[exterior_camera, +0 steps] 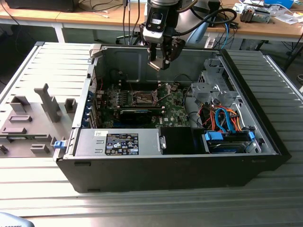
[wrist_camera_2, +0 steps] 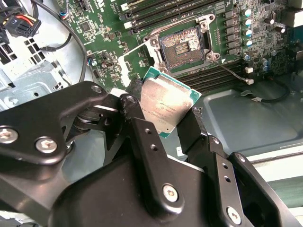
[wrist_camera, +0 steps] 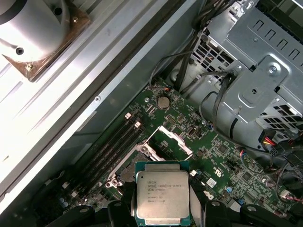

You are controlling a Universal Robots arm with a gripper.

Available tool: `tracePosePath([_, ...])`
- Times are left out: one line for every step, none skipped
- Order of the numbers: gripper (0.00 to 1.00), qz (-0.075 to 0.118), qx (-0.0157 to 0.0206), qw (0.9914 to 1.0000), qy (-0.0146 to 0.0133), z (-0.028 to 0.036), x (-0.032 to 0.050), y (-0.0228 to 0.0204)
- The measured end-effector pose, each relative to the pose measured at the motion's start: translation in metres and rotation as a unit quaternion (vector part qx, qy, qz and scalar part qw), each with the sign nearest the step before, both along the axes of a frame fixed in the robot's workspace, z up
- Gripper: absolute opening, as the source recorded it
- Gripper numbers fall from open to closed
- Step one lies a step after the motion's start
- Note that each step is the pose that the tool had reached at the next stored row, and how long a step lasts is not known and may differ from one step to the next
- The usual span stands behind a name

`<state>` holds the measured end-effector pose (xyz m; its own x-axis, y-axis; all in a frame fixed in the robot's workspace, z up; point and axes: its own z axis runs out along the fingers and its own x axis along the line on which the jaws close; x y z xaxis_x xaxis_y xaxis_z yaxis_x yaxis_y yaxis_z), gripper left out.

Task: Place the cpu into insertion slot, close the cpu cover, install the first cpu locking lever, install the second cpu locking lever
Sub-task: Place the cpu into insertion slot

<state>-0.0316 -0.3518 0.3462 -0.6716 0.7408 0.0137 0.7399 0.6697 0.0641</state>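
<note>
While tool [exterior_camera: 159,65] grips cpu [wrist_camera: 163,196], insertion slot [wrist_camera_2: 182,45] uncovered

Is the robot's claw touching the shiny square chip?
Touching. In the second wrist view, the gripper pinches the cpu by opposite edges.

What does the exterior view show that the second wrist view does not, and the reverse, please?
Exterior view: the whole computer case standing on the ridged metal table, with a grey plastic part lying on the table at the exterior view's left of it. Second wrist view: the cpu clamped in the gripper, silver face showing. Both: the green motherboard and the empty insertion slot, with the gripper above them.
</note>
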Motion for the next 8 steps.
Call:
tracePosePath([0.55, 0.0, 0.0, 1.0, 0.0, 0.0, 0.0, 0.0])
tracePosePath([0.55, -0.001, 0.0, 1.0, 0.0, -0.0001, 0.0, 0.0])
tracePosePath([0.55, -0.001, 0.0, 1.0, 0.0, -0.0001, 0.0, 0.0])
tracePosePath([0.55, -0.001, 0.0, 1.0, 0.0, -0.0002, 0.0, 0.0])
tracePosePath([0.55, -0.001, 0.0, 1.0, 0.0, -0.0002, 0.0, 0.0])
tracePosePath([0.55, -0.002, 0.0, 1.0, 0.0, -0.0002, 0.0, 0.0])
tracePosePath([0.55, -0.002, 0.0, 1.0, 0.0, -0.0003, 0.0, 0.0])
tracePosePath([0.55, -0.002, 0.0, 1.0, 0.0, -0.0003, 0.0, 0.0])
